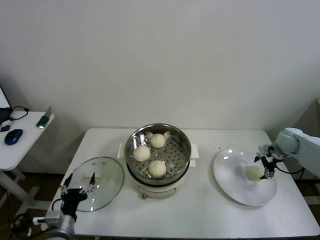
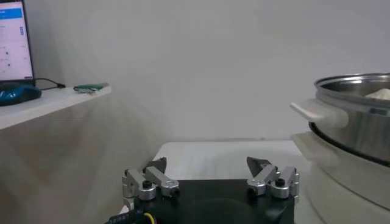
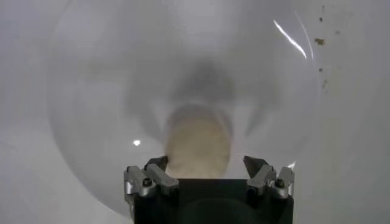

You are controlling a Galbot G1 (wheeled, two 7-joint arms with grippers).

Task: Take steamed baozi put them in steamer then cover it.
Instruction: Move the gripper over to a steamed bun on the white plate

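Note:
The steamer (image 1: pixel 184 159) stands mid-table with three steamed baozi on its perforated tray: one at the back (image 1: pixel 158 140), one on the left (image 1: pixel 141 153), one at the front (image 1: pixel 157 168). A fourth baozi (image 1: pixel 254 172) (image 3: pixel 198 143) lies on the white plate (image 1: pixel 231 176). My right gripper (image 1: pixel 265 167) (image 3: pixel 206 163) hangs low over it, open, with a fingertip on either side of the bun. The left gripper (image 1: pixel 78 188) (image 2: pixel 207 163) is open and holds nothing, at the near-left rim of the glass lid (image 1: pixel 102 177). The left wrist view shows the steamer's (image 2: pixel 359 131) side.
The lid lies flat on the white table (image 1: pixel 200 215), left of the steamer. A side table (image 1: pixel 25 145) with a blue mouse (image 1: pixel 13 136) stands at the far left. The plate reaches close to the table's right front edge.

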